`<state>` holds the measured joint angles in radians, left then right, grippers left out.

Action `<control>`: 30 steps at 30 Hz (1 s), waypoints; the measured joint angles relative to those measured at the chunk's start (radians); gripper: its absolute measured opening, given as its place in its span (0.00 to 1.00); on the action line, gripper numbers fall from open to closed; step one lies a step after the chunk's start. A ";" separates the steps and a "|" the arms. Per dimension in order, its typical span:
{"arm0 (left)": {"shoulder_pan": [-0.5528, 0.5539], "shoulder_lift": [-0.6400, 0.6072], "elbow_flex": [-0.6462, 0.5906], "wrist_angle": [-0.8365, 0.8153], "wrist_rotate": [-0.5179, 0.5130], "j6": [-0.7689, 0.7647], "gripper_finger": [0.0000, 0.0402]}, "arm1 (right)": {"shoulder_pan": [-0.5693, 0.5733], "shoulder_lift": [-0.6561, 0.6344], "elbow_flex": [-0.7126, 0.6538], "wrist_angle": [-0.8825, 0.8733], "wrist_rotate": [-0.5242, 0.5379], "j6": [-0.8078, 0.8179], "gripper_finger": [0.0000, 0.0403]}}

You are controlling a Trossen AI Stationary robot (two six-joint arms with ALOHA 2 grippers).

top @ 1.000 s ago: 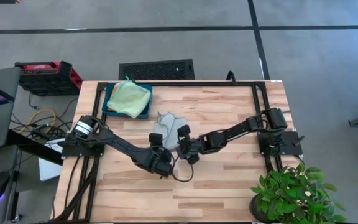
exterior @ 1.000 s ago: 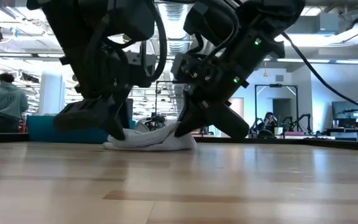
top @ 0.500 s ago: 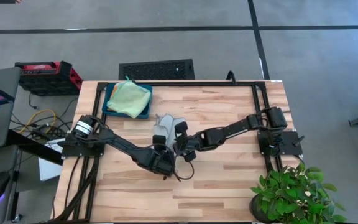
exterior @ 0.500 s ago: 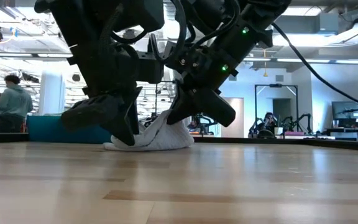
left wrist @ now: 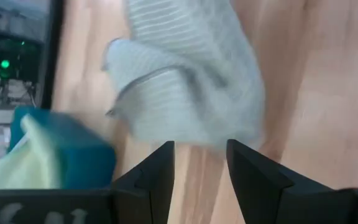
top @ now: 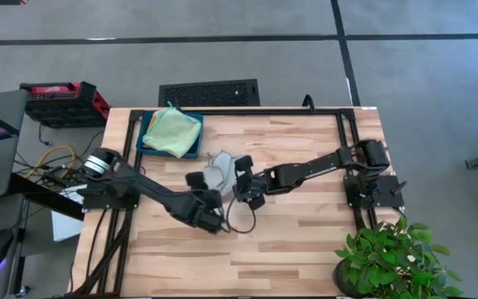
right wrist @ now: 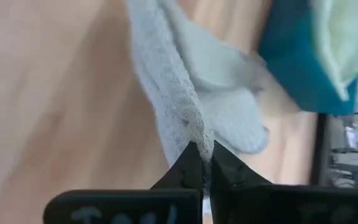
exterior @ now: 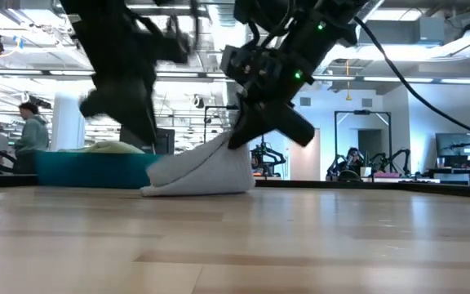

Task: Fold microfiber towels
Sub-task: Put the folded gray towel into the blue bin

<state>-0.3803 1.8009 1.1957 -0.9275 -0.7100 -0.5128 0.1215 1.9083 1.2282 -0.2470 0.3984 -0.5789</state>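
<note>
A pale grey microfiber towel (top: 217,170) lies bunched near the middle of the table. One end is raised and the rest slopes down to the wood (exterior: 194,181). My right gripper (right wrist: 205,155) is shut on the raised end; the low view shows this gripper (exterior: 241,140) above the table. My left gripper (left wrist: 201,165) is open and hangs clear above the table, just short of the towel's left side (left wrist: 185,81), with nothing between its fingers. A light green towel (top: 173,131) rests in the teal tray (top: 146,141). My right gripper pinches a bunched ridge of the grey towel (right wrist: 197,134) between its two fingers; whether it is an edge or a fold, I cannot tell. The fingers slant down from the table's right side. The held end is lifted and the cloth runs down from it, its lower part (exterior: 182,186) on the table.
The teal tray stands at the far left, close behind the grey towel. A potted plant (top: 397,257) sits at the near right corner. Black frame rails (top: 341,141) run along the table's far and right sides. People (exterior: 31,135) move in the room beyond.
Both grippers have risen. My right gripper has stayed shut and drawn one end of the grey towel up, so the flat heap now slopes from the fingers to the table. My left gripper has lifted away from the towel's left end and rolled, still open.
</note>
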 joint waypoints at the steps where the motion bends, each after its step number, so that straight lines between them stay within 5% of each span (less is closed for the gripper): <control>1: -0.009 -0.024 0.000 -0.031 -0.006 -0.031 0.35 | -0.009 -0.013 0.000 -0.005 0.000 -0.013 0.05; 14: -0.083 -0.248 0.000 -0.163 -0.014 -0.234 0.35 | -0.154 -0.015 0.170 0.007 -0.011 -0.262 0.04; 30: -0.111 -0.268 0.000 -0.285 -0.096 -0.395 0.35 | -0.283 0.221 0.524 0.054 -0.072 -0.509 0.04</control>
<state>-0.4913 1.5327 1.1954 -1.2121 -0.8059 -0.9076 -0.1611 2.1298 1.7525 -0.1929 0.3266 -1.0876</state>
